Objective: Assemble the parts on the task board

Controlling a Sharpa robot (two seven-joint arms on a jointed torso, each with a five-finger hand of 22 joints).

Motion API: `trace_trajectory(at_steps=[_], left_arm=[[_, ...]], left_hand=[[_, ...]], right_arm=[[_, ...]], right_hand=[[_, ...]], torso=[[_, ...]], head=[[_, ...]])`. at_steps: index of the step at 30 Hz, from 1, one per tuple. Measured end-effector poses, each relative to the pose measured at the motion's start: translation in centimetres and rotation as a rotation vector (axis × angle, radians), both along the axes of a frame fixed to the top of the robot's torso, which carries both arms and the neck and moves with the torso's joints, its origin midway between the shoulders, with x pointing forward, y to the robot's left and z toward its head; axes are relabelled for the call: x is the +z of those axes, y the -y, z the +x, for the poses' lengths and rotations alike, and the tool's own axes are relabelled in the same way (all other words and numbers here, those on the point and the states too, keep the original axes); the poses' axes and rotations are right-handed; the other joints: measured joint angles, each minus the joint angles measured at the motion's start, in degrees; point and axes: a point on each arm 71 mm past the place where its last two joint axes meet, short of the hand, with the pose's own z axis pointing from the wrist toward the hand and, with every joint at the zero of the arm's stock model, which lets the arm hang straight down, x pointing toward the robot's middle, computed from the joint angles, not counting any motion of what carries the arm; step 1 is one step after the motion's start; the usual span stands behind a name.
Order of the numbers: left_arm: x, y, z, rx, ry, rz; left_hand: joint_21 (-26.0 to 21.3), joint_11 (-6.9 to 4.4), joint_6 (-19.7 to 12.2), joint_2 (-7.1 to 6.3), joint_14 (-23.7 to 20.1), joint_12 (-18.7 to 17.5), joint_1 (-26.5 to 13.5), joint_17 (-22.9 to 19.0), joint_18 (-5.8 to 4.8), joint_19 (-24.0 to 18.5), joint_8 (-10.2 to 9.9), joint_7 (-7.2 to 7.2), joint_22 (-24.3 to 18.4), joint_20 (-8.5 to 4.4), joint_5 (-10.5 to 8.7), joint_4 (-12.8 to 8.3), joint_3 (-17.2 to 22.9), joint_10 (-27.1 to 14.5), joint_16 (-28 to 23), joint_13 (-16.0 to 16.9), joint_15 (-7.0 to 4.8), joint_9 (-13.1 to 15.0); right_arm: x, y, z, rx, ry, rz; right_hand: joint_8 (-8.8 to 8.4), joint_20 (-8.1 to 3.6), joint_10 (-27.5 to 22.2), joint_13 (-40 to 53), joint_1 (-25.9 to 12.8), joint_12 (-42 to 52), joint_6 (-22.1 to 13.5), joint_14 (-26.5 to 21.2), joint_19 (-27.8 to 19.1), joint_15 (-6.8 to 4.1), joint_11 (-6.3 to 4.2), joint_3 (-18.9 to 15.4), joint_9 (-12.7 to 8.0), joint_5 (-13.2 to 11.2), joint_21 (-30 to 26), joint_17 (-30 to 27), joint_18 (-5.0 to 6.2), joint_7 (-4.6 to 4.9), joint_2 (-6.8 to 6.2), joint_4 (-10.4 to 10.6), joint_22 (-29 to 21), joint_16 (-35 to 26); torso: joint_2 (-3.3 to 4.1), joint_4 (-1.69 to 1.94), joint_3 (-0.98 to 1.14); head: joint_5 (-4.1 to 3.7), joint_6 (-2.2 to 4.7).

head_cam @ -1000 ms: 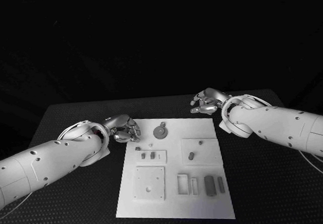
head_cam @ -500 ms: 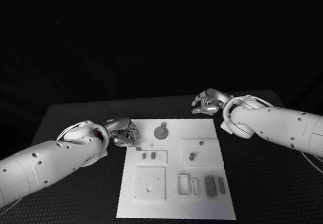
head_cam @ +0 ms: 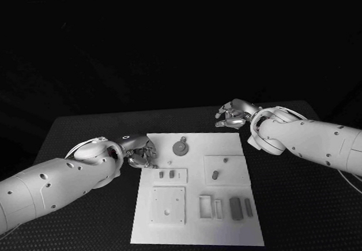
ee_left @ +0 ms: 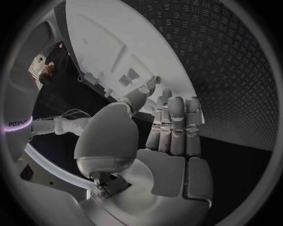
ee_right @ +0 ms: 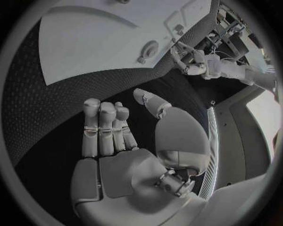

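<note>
1. The task board (head_cam: 194, 185) lies flat in the middle of the black table (head_cam: 80, 225). At its near end a square block (head_cam: 167, 205) sits beside a row of slim upright pieces (head_cam: 226, 207); past them come two small pegs (head_cam: 167, 174) and a slot piece (head_cam: 214, 174), and at the far end lies a round disc with a tab (head_cam: 180, 147).

2. No part is in either hand, so the step in hand looks like the first reach. My advice is to approach a part from above, fingers spread just wider than the piece, and to brace the board if it slides.

3. The left hand (head_cam: 137, 151) hangs at the board's far left edge, just beside the pegs and the disc. In the left wrist view its fingers (ee_left: 177, 125) lie bent and side by side, thumb apart, holding nothing — a part-open hand, best placed to go first.

4. Farthest off, the right hand (head_cam: 233, 115) hovers over bare table beyond the board's far right corner. Its fingers (ee_right: 103, 127) are partly curled with nothing between them — part-open too, and well apart from any part.
</note>
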Motion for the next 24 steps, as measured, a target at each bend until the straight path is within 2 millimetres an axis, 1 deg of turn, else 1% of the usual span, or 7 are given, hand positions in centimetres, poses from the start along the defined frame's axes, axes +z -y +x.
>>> trace_trajectory(at_steps=[3,5,10,16,24], left_arm=[[-0.1,0.1,0.0,-0.005,-0.001,0.004],[-0.1,0.1,-0.1,-0.007,-0.002,0.005],[-0.2,0.1,-0.1,-0.013,-0.009,0.008],[-0.4,0.2,-0.1,-0.021,-0.019,0.021],[-1.4,0.4,-0.2,-0.024,-0.034,0.053]], left_hand=[[0.0,0.00,0.4,0.06,-0.2,0.7,0.1,0.0,0.00,0.0,0.3,-0.41,0.0,0.00,0.00,0.0,0.0,0.0,0.4,0.5,-0.20,0.1],[0.0,-0.21,0.7,0.34,-0.3,1.1,0.3,0.0,0.02,0.0,0.4,-0.72,0.0,0.00,0.00,0.0,0.0,-0.2,0.4,0.8,-0.29,0.1],[0.0,-0.21,1.8,1.22,-0.3,2.1,0.3,0.0,0.05,0.0,0.9,-0.99,0.0,0.01,0.00,0.2,0.2,-0.2,0.7,1.4,-0.29,0.3],[0.0,-0.22,2.0,1.22,-0.3,2.2,0.3,0.0,0.27,0.0,1.1,-1.00,0.0,0.01,0.00,0.2,0.2,-0.2,0.7,1.5,-0.29,0.3],[0.0,-0.23,2.0,1.22,-0.5,3.2,0.3,0.0,0.45,-0.1,1.1,-1.01,0.0,0.11,0.00,0.2,0.2,-0.2,1.1,2.3,-0.46,0.4]], right_arm=[[0.0,0.0,0.0,0.000,0.000,0.000],[0.0,0.0,0.0,0.000,0.000,0.000],[0.0,0.0,0.0,0.000,0.000,0.000],[0.0,0.0,0.0,0.000,0.000,0.000],[0.0,0.0,0.0,0.000,0.000,0.000]], right_hand=[[0.00,0.00,0.0,0.0,0.0,0.0,0.0,0.0,0.0,0.00,0.00,0.0,0.0,0.0,0.0,0.0,0.00,0.00,0.00,0.0,0.0,0.0],[0.00,0.00,0.0,0.0,0.0,0.0,0.0,0.0,0.0,0.00,0.00,0.0,0.0,0.0,0.0,0.0,0.00,0.00,0.00,0.0,0.0,0.0],[0.00,0.01,0.0,0.0,0.0,0.0,0.0,0.0,0.0,0.00,0.00,0.0,0.0,0.0,0.0,0.0,0.00,0.00,0.00,0.0,0.0,0.0],[0.00,0.01,0.0,0.0,0.0,0.0,0.0,0.0,0.0,0.01,0.00,0.0,0.0,0.0,0.0,0.0,0.00,0.00,0.00,0.0,0.0,0.0],[0.00,0.01,0.0,0.0,0.0,0.0,0.0,0.0,0.0,0.01,0.00,0.0,0.0,0.0,0.0,0.0,0.00,0.01,0.00,0.0,0.0,0.0]], torso=[[0.00,-0.01,-0.02],[0.00,0.02,-0.02],[0.00,0.03,-0.01],[-0.02,0.05,-0.01],[-0.01,-0.01,-0.02]], head=[[-0.04,-0.04],[-0.07,-0.06],[-0.09,-0.07],[-0.12,-0.08],[-0.13,-0.17]])
